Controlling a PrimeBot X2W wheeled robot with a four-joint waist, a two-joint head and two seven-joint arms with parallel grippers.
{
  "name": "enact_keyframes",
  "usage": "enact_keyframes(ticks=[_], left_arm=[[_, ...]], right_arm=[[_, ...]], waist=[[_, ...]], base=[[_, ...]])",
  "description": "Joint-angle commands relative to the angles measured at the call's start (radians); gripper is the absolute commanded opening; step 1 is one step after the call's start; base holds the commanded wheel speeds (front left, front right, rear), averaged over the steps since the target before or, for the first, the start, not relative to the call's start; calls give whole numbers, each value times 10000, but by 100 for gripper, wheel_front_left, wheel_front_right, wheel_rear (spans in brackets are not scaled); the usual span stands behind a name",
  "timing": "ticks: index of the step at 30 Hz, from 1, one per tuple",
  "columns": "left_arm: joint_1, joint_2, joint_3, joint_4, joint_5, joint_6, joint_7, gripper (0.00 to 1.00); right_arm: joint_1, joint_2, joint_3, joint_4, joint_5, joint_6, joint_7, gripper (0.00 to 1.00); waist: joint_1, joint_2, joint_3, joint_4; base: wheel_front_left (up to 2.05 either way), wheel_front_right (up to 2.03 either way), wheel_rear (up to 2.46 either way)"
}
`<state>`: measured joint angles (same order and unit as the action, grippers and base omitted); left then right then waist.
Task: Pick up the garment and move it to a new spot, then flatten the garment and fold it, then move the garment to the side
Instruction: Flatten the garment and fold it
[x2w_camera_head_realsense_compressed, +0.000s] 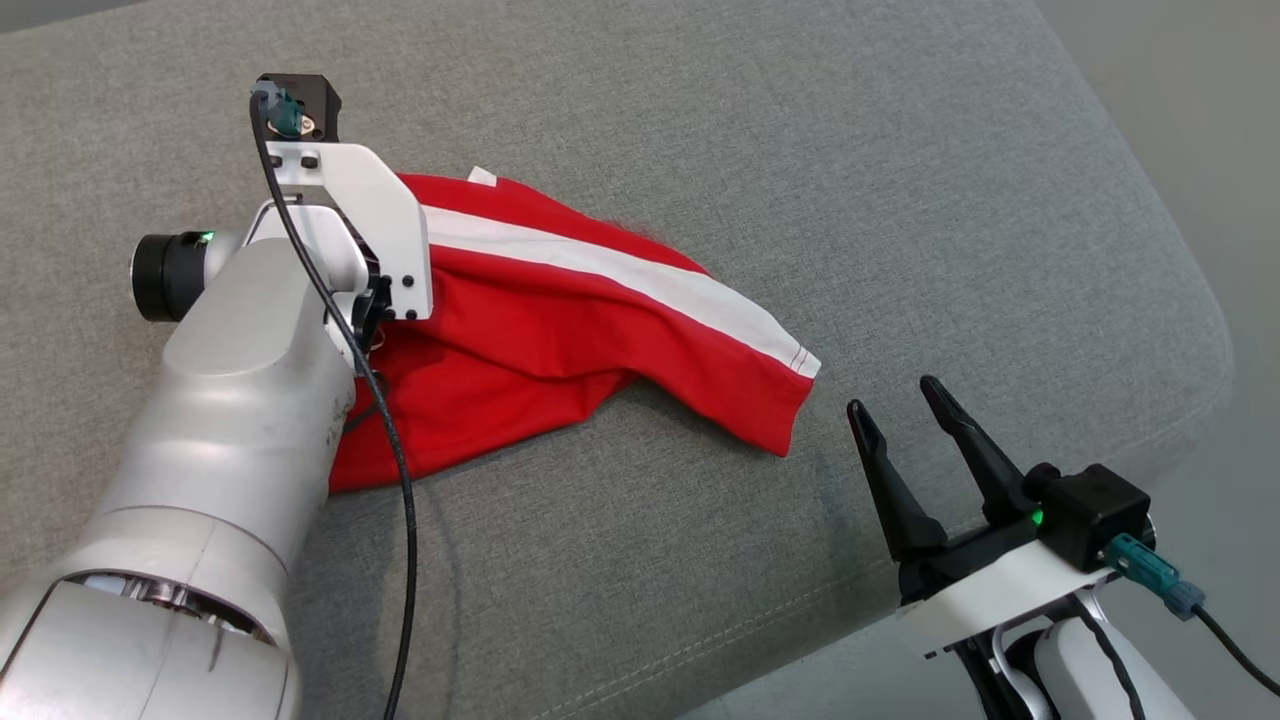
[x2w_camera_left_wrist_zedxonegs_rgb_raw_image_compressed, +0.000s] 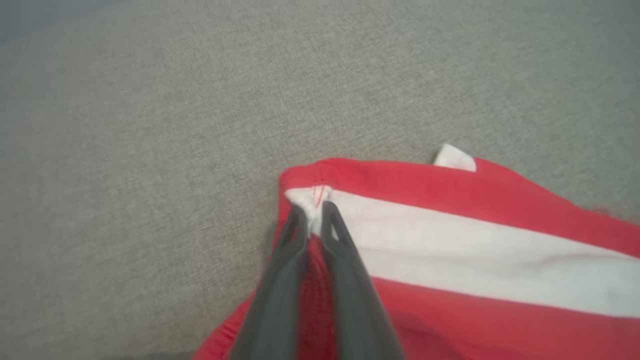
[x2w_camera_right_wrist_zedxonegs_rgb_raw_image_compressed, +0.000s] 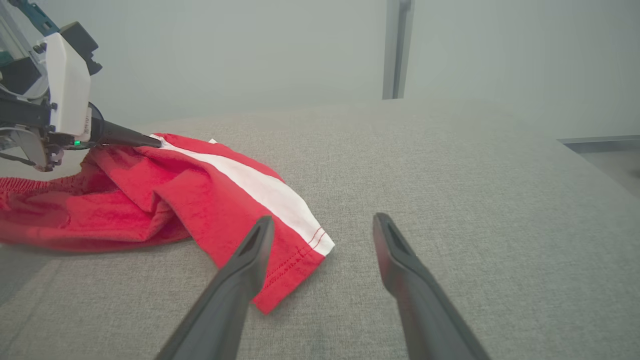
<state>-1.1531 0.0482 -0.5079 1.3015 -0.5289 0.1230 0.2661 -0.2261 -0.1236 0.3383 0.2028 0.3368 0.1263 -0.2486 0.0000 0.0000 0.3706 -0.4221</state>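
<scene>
One red garment with a broad white stripe is lying rumpled on a grey fabric cushion, spreading across the cushion's left half in the head view. The left end effector is pinching the garment at the stripe's far end. Its two dark fingers are standing almost together, with the white cloth bunching between the tips beside a short line of red stitching. A small white tag is poking out from the red edge just beyond the stripe. The pale left forearm is reaching over the garment and hiding part of it from the head camera. The right end effector is hovering near the cushion's front right edge, its jaws standing wide apart and gripping nothing. Its tips are pointing up the cushion just beside the garment's hemmed lower corner, which is resting flat on the fabric, close to the nearer finger but apart from it.
</scene>
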Motion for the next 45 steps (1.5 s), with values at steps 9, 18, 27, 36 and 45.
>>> enact_keyframes(ticks=[9,18,27,36,45], left_arm=[[-79,169,-58,-420,24,-272,-1648,0],[1425,246,523,-924,-753,-1080,-3594,0],[4033,550,523,-2373,-673,-820,-5136,0],[7392,866,877,-6548,-739,-172,-5272,0],[9218,1109,567,-8860,-1331,159,-3439,48]], right_arm=[[-145,-125,-151,-413,-36,44,-132,100],[223,-372,-213,-341,0,44,-132,100],[963,-430,-43,160,2644,44,-132,100],[949,-713,-242,830,3980,44,-132,100],[753,-936,231,1292,3958,44,-132,100]], waist=[[0,0,-347,880],[0,0,-1190,2155],[0,0,-2048,3043],[0,0,-2644,3665],[0,0,-3064,4092]], base=[[0,0,0],[0,0,0],[0,0,0],[0,0,0],[0,0,0]])
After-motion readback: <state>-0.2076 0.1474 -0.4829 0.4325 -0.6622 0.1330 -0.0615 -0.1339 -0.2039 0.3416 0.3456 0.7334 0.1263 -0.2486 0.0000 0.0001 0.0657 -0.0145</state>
